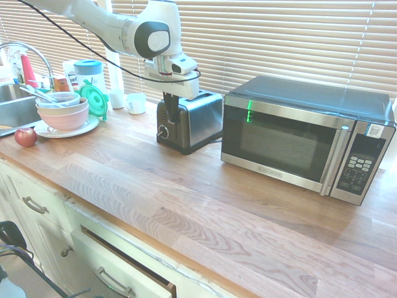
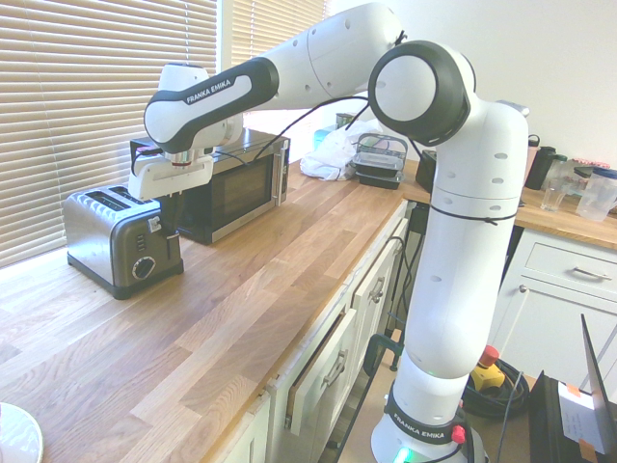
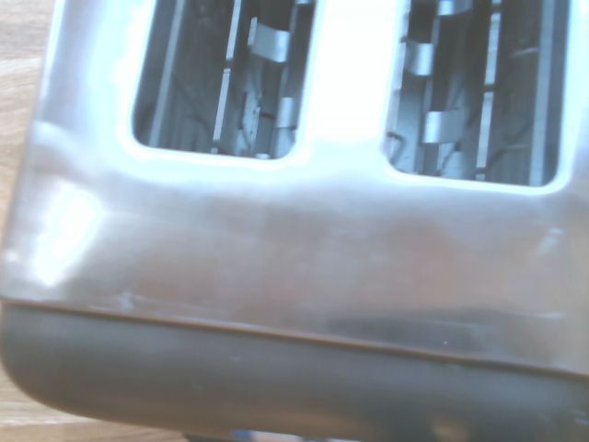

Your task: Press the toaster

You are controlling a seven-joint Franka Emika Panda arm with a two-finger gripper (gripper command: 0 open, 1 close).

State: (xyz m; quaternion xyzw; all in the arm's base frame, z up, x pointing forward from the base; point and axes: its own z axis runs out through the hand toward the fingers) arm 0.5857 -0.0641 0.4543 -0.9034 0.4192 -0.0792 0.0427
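Note:
The toaster (image 1: 197, 120) is a small steel two-slot one with a black end panel and a round knob (image 1: 163, 131), standing on the wooden counter left of the microwave. My gripper (image 1: 169, 104) hangs straight down over that black end, its dark fingers together against the panel where the lever sits, with nothing held. From the other side, the toaster (image 2: 108, 236) and gripper (image 2: 171, 220) show the same contact at the end panel above the knob. The wrist view looks down on the toaster top (image 3: 304, 239) with both slots and the black end edge.
A large steel-and-black microwave (image 1: 298, 133) stands right beside the toaster. Stacked bowls on a plate (image 1: 62, 113), an apple (image 1: 25, 136), cups (image 1: 135, 103) and the sink (image 1: 11, 105) lie to the left. A drawer (image 1: 121, 264) below the counter front is slightly open.

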